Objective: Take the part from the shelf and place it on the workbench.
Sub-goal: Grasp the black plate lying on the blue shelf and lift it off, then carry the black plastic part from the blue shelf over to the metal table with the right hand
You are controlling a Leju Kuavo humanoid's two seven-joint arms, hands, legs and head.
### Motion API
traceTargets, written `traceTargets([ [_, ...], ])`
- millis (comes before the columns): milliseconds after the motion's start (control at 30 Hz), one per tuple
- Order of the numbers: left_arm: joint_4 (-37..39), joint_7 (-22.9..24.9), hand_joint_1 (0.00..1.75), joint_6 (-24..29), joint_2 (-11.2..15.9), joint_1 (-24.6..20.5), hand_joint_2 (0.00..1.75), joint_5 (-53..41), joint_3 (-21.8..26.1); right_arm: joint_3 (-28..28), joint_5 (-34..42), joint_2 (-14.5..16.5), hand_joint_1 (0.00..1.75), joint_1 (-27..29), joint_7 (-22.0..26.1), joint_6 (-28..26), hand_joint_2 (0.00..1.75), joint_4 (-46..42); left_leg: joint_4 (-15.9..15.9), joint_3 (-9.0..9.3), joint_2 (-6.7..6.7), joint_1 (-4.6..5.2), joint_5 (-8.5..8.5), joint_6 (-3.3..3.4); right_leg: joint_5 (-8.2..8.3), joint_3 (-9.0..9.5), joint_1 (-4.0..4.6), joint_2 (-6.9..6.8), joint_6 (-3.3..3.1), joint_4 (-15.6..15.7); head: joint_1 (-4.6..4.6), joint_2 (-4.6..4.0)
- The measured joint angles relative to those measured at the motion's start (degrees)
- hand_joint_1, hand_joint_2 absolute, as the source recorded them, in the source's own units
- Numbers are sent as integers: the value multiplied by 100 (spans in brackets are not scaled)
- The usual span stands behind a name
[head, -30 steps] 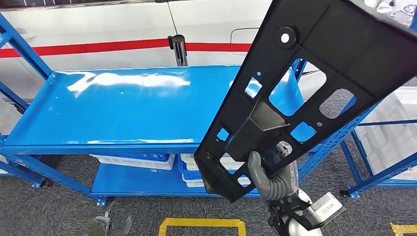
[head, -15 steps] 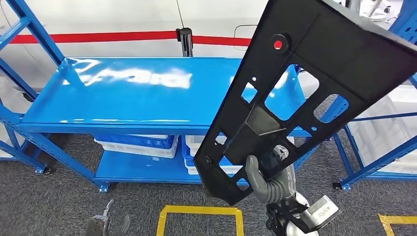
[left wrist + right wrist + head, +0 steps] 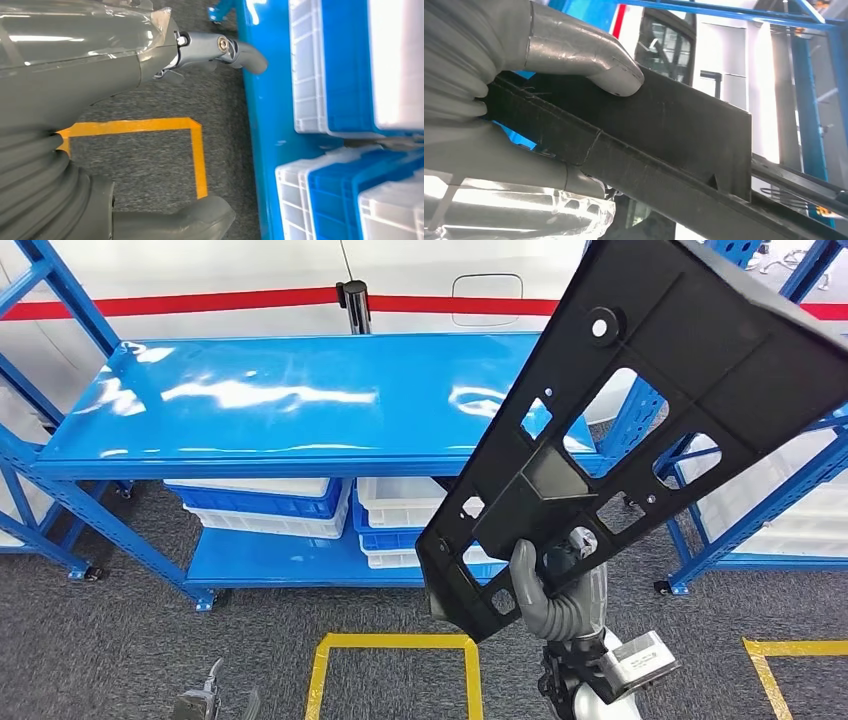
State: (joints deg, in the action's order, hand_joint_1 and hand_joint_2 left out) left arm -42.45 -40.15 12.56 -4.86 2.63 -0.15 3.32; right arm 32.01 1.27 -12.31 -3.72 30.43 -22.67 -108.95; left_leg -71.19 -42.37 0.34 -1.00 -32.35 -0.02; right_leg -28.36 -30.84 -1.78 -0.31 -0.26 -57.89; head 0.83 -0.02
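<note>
A long black part (image 3: pixel 640 410) with cut-out windows slants from lower centre to the upper right of the head view, held in the air in front of a blue shelf (image 3: pixel 290 400). The right hand (image 3: pixel 555 590) grips the part at its lower end, thumb over the near face and fingers behind it. In the right wrist view the grey thumb (image 3: pixel 589 55) presses on the part's dark edge (image 3: pixel 664 145), the rest of the hand wrapped beneath. The part touches nothing but the hand; its upper end runs off the top right corner of the frame.

Behind it, the shelf's glossy top deck spans the left and centre of the head view. White and blue bins (image 3: pixel 270 505) sit on the lower deck under it. A second blue rack (image 3: pixel 760 500) stands at the right edge. A white wall with a red stripe (image 3: pixel 200 302) fills the top of the frame. Yellow tape (image 3: pixel 390 660) marks a box on the grey carpet at bottom centre.

The left hand (image 3: pixel 215 50) hangs low beside the shelf's lower deck, holding nothing, its fingers spread over the carpet near the bins (image 3: pixel 345 65).
</note>
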Motion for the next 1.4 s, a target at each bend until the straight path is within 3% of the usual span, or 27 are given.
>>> traceTargets([
  [33,0,0,0,4,-1,7,175,0,15,10,-40,-1,175,3,13,-4,175,34,-252,-1,-3,-20,-80,-17,58,-67,7,0,11,-5,-1,0],
  [67,-2,0,0,-3,-2,17,175,0,29,23,-63,-7,175,5,39,7,175,66,-336,78,-5,-41,-44,-27,109,-135,10,1,32,-9,-1,0],
  [100,-7,0,0,-16,-3,29,175,1,43,41,-67,-15,175,5,77,31,175,96,-207,266,-7,-64,72,-31,152,-191,8,1,58,-10,0,0],
  [200,-45,0,0,-50,-5,41,175,2,97,91,-32,-40,175,-17,183,107,175,129,916,1145,-58,-100,273,-32,255,-278,13,-1,168,-13,-3,0],
  [267,-64,0,0,-55,-5,45,175,2,123,109,-19,-55,175,-50,209,121,175,134,1294,1364,-98,-51,232,-8,330,-309,10,-13,263,-8,-11,0],
  [333,-72,0,0,-58,-3,65,175,5,144,124,-13,-71,175,-65,222,121,175,148,1353,1314,-77,8,300,90,388,-342,-8,-17,361,-8,-17,0],
  [367,-76,0,0,-59,-3,68,175,7,153,131,-11,-85,175,-63,226,121,175,157,1379,1268,-62,29,360,159,333,-385,-10,-12,377,-59,-18,0],
  [433,-83,0,0,-62,1,67,175,9,166,151,-3,-113,175,-63,227,120,175,177,1420,1133,-25,59,493,296,-58,-559,6,-3,296,-462,-40,0],
  [500,-85,0,0,-65,6,79,175,14,181,174,13,-126,175,-56,227,114,175,186,1416,972,-9,119,614,372,-552,-758,34,5,192,-1179,-66,0],
  [533,-85,0,0,-64,6,92,175,16,187,184,22,-130,175,-47,227,109,175,189,1413,893,-2,151,681,393,-670,-788,48,8,183,-1481,-71,0],
  [567,-85,0,0,-64,4,104,175,17,190,192,29,-133,175,-35,227,104,175,192,1409,814,4,179,747,405,-665,-742,67,9,201,-1620,-74,0],
  [633,-86,0,0,-62,1,133,175,16,191,207,39,-134,175,-13,227,98,175,195,1398,661,8,221,881,410,-428,-350,121,10,247,-1296,-78,0],
  [667,-89,0,0,-61,-1,145,175,14,191,214,44,-134,175,-8,227,95,175,195,1388,591,8,235,941,403,-336,-38,152,10,239,-896,-79,0],
  [733,-106,0,0,-59,-3,162,175,9,192,225,49,-126,175,-5,234,85,175,192,1366,501,12,263,1050,375,-336,512,209,11,173,-66,-72,0],
  [767,-116,0,0,-59,-4,165,175,5,192,230,52,-122,175,-2,242,79,175,190,1363,478,17,268,1100,358,-379,637,227,13,136,174,-71,0],
  [833,-130,0,0,-62,-4,174,175,-7,193,236,59,-118,175,12,262,64,175,190,1362,455,17,259,1184,315,-366,635,215,13,69,300,-71,0],
  [900,-133,0,0,-65,-4,200,175,-18,203,241,67,-116,175,22,277,48,175,191,1208,381,-14,221,961,235,-259,560,164,-9,-18,307,-63,0],
  [1000,-133,0,0,-73,-8,228,175,-22,232,252,76,-108,175,23,284,21,175,193,316,164,-48,110,86,79,-63,373,141,-32,-96,306,-34,0],
  [1033,-133,0,0,-82,-6,229,175,-14,245,255,77,-105,175,24,286,15,175,198,-13,124,-48,65,-52,36,2,303,140,-34,-85,299,-32,0],
  [1067,-133,0,0,-94,-5,230,175,-2,261,260,77,-99,175,25,288,13,175,207,-232,138,-47,19,-43,-5,67,225,135,-36,-64,286,-33,0],
  [1100,-133,0,0,-107,-2,230,175,17,277,266,76,-87,175,25,291,12,175,218,-272,232,-45,-28,92,-42,125,142,125,-37,-37,264,-32,0],
  [1133,-133,0,0,-120,1,230,175,36,294,276,68,-62,175,25,292,11,175,228,-113,428,-44,-75,269,-81,171,52,110,-37,-6,230,-31,0],
  [1167,-133,0,0,-127,3,229,175,49,313,292,51,-27,175,23,293,11,175,235,207,700,-47,-121,392,-120,206,-30,99,-36,26,184,-30,0],
  [1233,-139,0,0,-135,3,222,175,63,358,338,-12,56,175,13,286,11,175,239,949,1224,-76,-137,370,-154,259,-156,97,-38,102,94,-32,0],
  [1300,-156,0,0,-133,0,226,175,58,416,389,-75,128,175,-6,265,14,175,240,1286,1385,-107,-76,258,-110,338,-236,93,-42,212,59,-37,1],
  [1367,-175,-1,0,-131,-4,243,175,52,472,422,-107,169,175,-16,239,17,175,248,1335,1296,-90,-26,333,28,370,-319,81,-39,307,28,-38,1],
  [1400,-183,-1,0,-131,-8,250,175,49,495,432,-111,179,175,-19,230,18,175,255,1351,1235,-74,-8,397,122,276,-387,75,-32,306,-58,-48,1],
])
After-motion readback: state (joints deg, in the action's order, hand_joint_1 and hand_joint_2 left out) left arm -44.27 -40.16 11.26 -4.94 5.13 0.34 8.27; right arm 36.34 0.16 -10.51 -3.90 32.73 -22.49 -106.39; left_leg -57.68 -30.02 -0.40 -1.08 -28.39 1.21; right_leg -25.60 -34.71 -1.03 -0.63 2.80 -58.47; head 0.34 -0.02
